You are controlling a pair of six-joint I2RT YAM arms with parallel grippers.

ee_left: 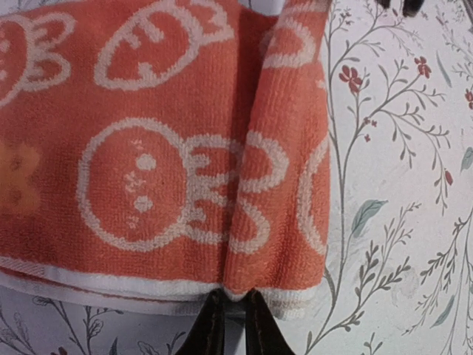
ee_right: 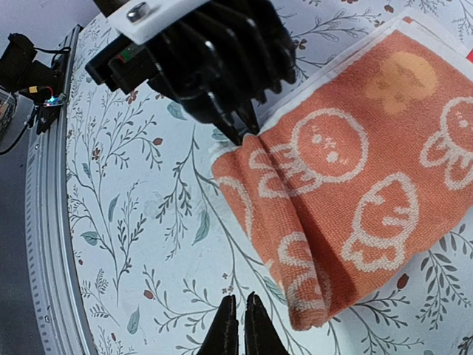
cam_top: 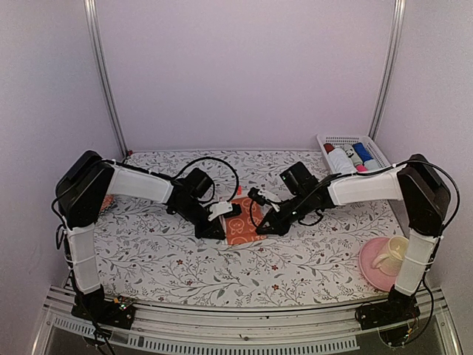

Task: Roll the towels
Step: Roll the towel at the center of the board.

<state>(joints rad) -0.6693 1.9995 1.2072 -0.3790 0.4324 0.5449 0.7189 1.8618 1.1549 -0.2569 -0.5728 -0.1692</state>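
A: Where is the orange towel (cam_top: 242,222) to be found?

B: It is laid flat in the middle of the desk (cam_top: 170,251), between the two arms. Its near edge is turned over into a thick first fold (ee_right: 288,244).

A: How is the left tool (ee_left: 229,327) set?

B: It is partly open at the hem at the left end of that fold. The corner seems about to be pinned there so that the turn is not lost while the other end is handled.

A: And the right tool (ee_right: 238,325)?

B: Its fingers are seen pressed together just beside the right end of the fold, with only the desk beneath them. Nothing is gripped by it.

A: How far along is the rolling judged to be?

B: Barely begun. One turn is made, and most of the cloth is spread toward the far side. Both ends would need to be carried along together, otherwise a crooked roll may be expected.

A: And the blue towel?

B: It cannot be picked out with certainty. Rolled things are seen in the white basket (cam_top: 373,144) at the far right, one of them blue, but they are too small to be told apart.
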